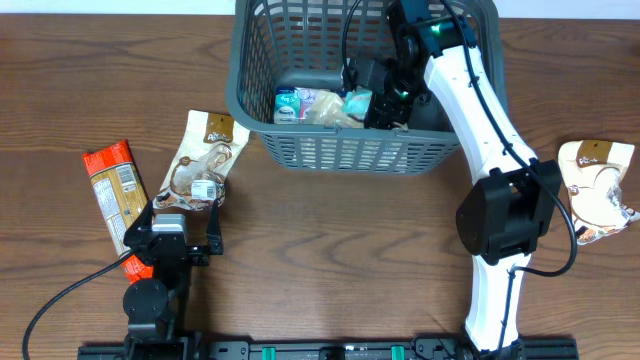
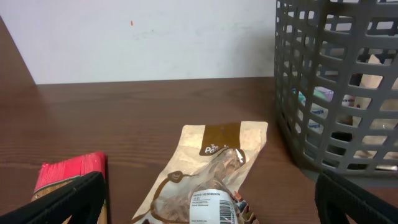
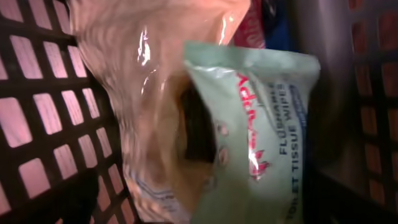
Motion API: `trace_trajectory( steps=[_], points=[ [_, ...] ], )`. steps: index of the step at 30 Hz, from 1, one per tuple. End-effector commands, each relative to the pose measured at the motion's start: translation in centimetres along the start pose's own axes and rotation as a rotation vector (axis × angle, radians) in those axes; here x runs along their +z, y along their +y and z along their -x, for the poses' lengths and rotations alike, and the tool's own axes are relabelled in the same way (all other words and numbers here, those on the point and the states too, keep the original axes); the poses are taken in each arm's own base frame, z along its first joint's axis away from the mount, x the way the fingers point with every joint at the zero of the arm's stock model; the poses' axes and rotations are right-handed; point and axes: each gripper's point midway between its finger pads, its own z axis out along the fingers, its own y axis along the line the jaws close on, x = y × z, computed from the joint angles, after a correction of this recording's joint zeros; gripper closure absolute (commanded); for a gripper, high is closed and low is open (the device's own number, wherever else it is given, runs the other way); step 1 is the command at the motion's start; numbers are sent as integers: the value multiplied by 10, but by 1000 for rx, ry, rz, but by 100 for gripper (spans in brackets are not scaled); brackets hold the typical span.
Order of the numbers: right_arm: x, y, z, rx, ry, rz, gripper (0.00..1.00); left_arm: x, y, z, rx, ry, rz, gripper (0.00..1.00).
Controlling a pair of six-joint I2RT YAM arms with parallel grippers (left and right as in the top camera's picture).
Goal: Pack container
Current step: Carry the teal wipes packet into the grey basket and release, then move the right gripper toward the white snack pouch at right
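The dark grey slotted container [image 1: 340,150] stands at the back of the table and also shows in the left wrist view [image 2: 311,93]. My right gripper [image 1: 385,100] reaches down inside it. In the right wrist view its fingers [image 3: 205,205] are spread wide over a pale green pack of wipes [image 3: 261,124] and a clear plastic bag [image 3: 149,81] lying on the base; it is open. My left gripper [image 1: 180,215] is open and empty near the table's front, pointing towards a dried mushroom packet [image 2: 211,168].
The mushroom packet [image 1: 200,160] lies left of the container. A red and orange snack packet [image 1: 115,190] lies further left, also in the left wrist view [image 2: 68,174]. Another beige packet [image 1: 597,185] lies at the right edge. A wall rises behind the table.
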Motion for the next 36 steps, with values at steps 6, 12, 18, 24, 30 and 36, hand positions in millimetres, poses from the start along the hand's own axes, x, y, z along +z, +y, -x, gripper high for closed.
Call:
trace_trajectory(
  steps=[6,12,18,24,30,36],
  points=[
    [-119,-20,23,85,-186,-244,1,1,0,-17,-5,53,5,1],
    [-265,-58,-3,344,-426,-593,1,1,0,-17,-5,53,5,1],
    [-370,-77,-138,845,-483,-896,1,1,0,-17,-5,53,5,1],
    [-387,-63,-276,1159,-312,-1004,1,1,0,-17,-5,53,5,1],
    [-336,-65,-365,1345,-152,-887,1,1,0,-17,-5,53,5,1],
    [-219,-68,-413,1425,20,-573,1,1,0,-17,-5,52,5,2]
  ],
)
